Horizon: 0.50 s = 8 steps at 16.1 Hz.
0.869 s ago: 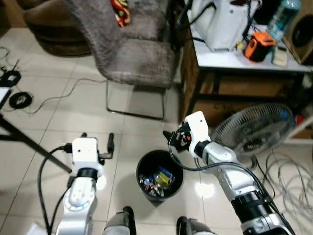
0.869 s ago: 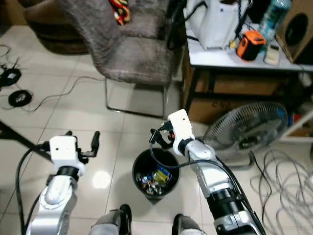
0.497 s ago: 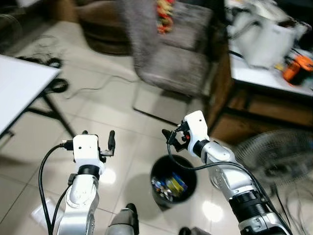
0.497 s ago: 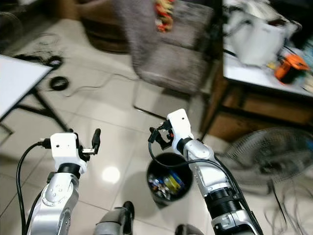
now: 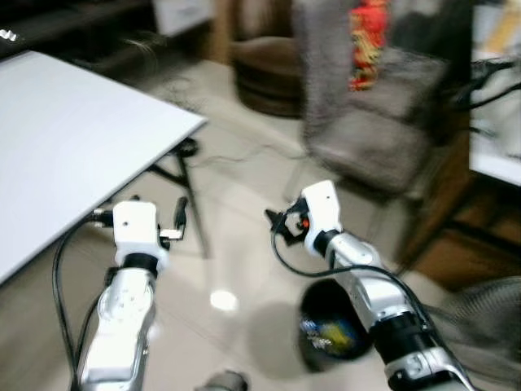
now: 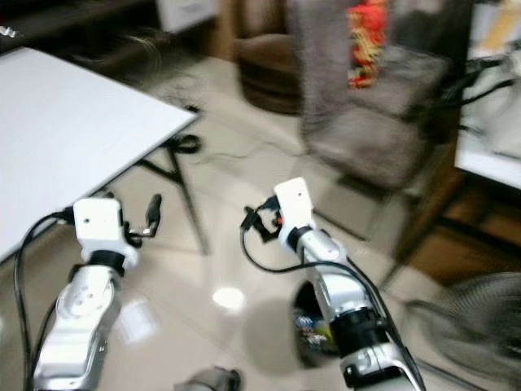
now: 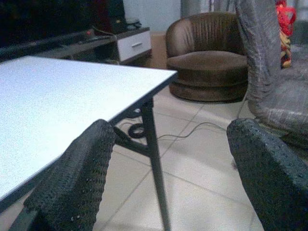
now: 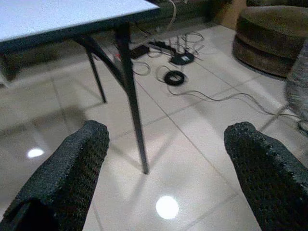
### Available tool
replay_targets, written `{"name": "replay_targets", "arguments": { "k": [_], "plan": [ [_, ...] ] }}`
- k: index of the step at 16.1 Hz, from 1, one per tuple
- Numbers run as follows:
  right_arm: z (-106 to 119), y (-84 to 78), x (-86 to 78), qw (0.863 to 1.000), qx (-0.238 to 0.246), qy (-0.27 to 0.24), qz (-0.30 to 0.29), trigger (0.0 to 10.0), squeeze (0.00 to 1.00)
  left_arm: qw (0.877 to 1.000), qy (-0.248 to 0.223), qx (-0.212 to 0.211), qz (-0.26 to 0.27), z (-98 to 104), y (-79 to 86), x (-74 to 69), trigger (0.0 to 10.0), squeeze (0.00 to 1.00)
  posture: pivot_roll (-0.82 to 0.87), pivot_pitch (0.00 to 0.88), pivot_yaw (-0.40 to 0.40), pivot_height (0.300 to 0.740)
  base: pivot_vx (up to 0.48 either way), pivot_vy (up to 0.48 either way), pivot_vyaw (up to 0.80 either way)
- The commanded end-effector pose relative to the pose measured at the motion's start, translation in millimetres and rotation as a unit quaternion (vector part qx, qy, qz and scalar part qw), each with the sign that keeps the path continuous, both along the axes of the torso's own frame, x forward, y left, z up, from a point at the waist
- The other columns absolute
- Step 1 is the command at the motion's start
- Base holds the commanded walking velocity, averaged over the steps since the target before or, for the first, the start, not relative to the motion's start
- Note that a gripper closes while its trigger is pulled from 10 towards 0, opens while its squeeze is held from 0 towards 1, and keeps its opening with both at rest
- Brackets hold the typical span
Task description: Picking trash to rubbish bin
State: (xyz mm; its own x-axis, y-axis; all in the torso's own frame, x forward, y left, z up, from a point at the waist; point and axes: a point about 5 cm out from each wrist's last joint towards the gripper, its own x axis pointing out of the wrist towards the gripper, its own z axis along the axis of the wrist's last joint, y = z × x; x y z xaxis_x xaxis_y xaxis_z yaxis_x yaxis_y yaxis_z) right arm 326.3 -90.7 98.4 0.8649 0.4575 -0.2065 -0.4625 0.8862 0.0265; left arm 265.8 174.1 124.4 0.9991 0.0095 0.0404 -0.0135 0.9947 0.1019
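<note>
Beside white table [image 5: 73, 138], both hands empty

We see a shiny tiled floor [image 5: 244, 269]. A black rubbish bin [image 5: 332, 340] stands on it, with bright trash [image 5: 332, 335] inside. A white table [image 5: 73, 138] stands on the floor on thin black legs [image 8: 132, 101]. Black cables [image 8: 178, 72] lie coiled on the tiles. A grey chair [image 5: 374, 122] and a round brown armchair [image 7: 207, 57] stand there too.

White table [image 5: 73, 138] on glossy tile floor [image 8: 192, 144]; brown armchair [image 7: 207, 57]; grey chair [image 5: 383, 122]
</note>
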Motion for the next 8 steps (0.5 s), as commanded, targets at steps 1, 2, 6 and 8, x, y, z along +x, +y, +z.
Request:
{"name": "replay_targets", "arguments": {
  "k": [1, 2, 6, 8],
  "plan": [
    [2.1, 0.4, 2.7, 1.000, 0.003, -0.005, -0.005, 10.0, 0.00, 1.000, 0.005, 0.004, 0.000, 1.3, 2.6, 1.4, 10.0, 0.00, 0.01, 0.031, 0.041, 0.740, 0.000, 0.000, 0.80],
    [1.9, 1.0, 2.9, 1.000, 0.003, -0.006, -0.005, 10.0, 0.00, 1.000, 0.004, 0.003, 0.001, 1.9, 3.0, 1.6, 10.0, 0.00, 0.01, 0.025, 0.041, 0.740, 0.000, 0.000, 0.80],
    [3.5, 8.1, 8.5, 1.000, 0.011, -0.012, -0.002, 10.0, 0.00, 1.000, 0.008, 0.002, 0.006, -0.8, 2.0, 2.2, 10.0, 0.00, 0.03, 0.009, 0.029, 0.740, 0.000, 0.000, 0.80],
    [6.3, 10.4, 10.1, 1.000, 0.010, -0.015, 0.005, 10.0, 0.00, 1.000, 0.009, 0.000, 0.026, -4.2, 1.8, 1.3, 10.0, 0.00, 0.03, 0.015, 0.013, 0.740, 0.000, 0.000, 0.79]
  ]
}}
